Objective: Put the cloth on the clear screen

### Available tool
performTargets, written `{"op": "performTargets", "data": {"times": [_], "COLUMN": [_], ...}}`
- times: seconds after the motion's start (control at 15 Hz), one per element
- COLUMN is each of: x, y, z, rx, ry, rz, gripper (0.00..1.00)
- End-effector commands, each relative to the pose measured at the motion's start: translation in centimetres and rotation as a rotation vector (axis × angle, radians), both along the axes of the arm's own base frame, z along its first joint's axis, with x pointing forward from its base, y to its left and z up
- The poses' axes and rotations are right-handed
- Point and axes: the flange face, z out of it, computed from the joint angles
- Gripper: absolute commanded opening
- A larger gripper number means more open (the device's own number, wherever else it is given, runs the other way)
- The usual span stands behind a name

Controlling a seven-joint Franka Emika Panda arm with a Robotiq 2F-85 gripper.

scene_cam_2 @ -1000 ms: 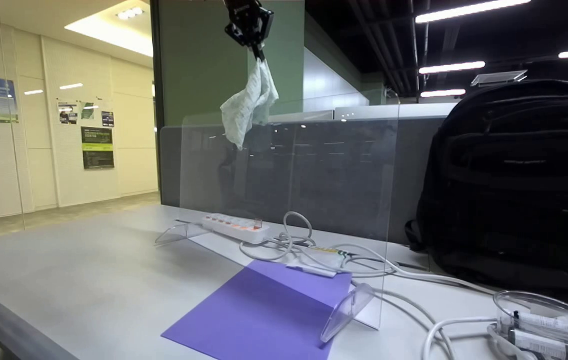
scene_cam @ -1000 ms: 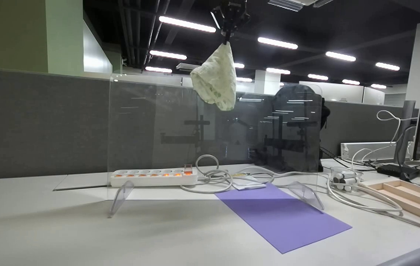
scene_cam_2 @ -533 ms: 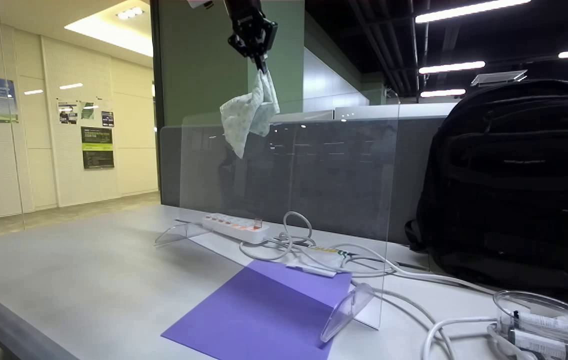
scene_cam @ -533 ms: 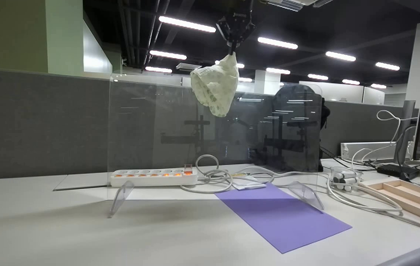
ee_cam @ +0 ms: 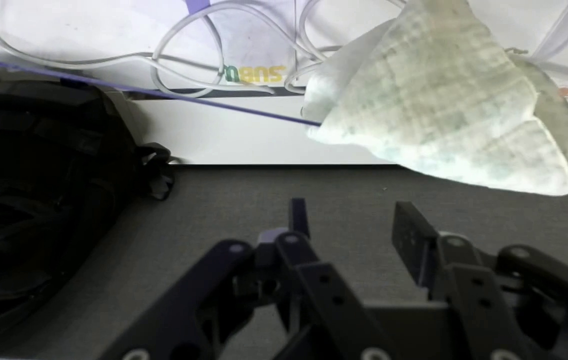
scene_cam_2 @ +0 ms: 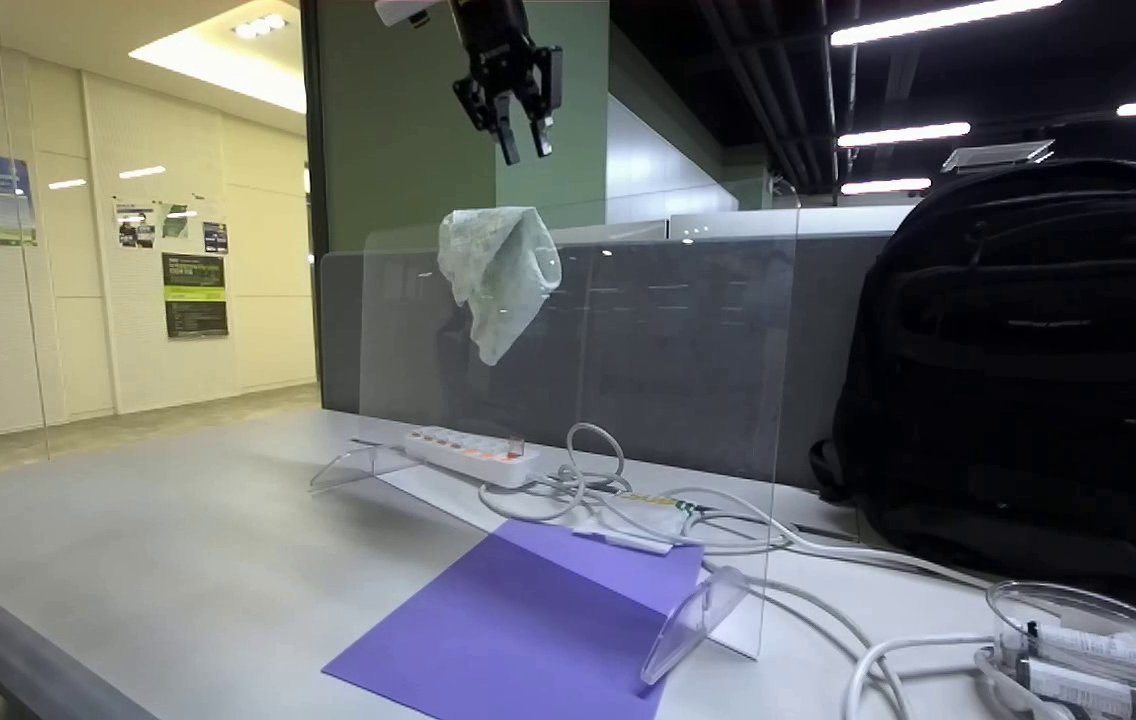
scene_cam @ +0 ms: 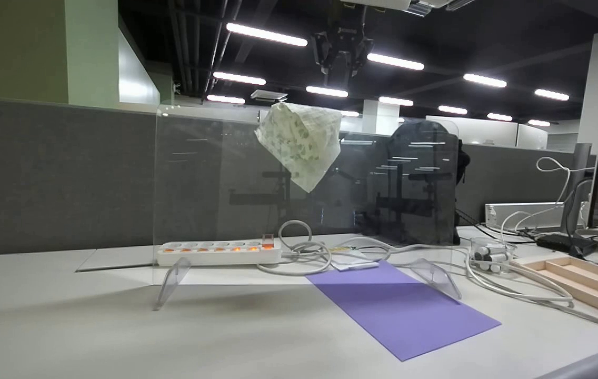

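The pale cloth [scene_cam: 304, 142] with a faint green pattern hangs over the top edge of the clear screen [scene_cam: 209, 179], left of its middle in that exterior view. The cloth [scene_cam_2: 498, 270] and the screen [scene_cam_2: 678, 330] also show in an exterior view. A pointed corner hangs down the screen's face. In the wrist view the cloth [ee_cam: 444, 100] lies across the screen's thin purple-looking edge [ee_cam: 239, 107]. My gripper [scene_cam_2: 527, 157] is open and empty, apart from the cloth and a little above it. Its fingers [ee_cam: 351, 205] stand apart with nothing between them.
A white power strip [scene_cam: 220, 253] and looped cables [scene_cam: 309, 255] lie behind the screen. A purple sheet [scene_cam: 404, 310] lies under its right foot. A black backpack [scene_cam_2: 1038, 380] and a clear container with bottles [scene_cam_2: 1093, 650] stand to the right. A grey partition [scene_cam: 57, 179] rises behind.
My gripper came down with the cloth, then opened and let go of it. The cloth's top has dropped onto the screen's edge and its lower corner hangs lower.
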Motion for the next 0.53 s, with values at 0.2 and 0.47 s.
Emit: {"op": "performTargets", "data": {"times": [0.2,0.47], "x": [-0.6,-1.0], "y": [0.1,0.7], "z": [0.8,1.7], "rx": [-0.009,-0.037], "ry": [-0.011,-0.023], "rz": [-0.037,-0.057], "gripper": [0.98,1.0]}}
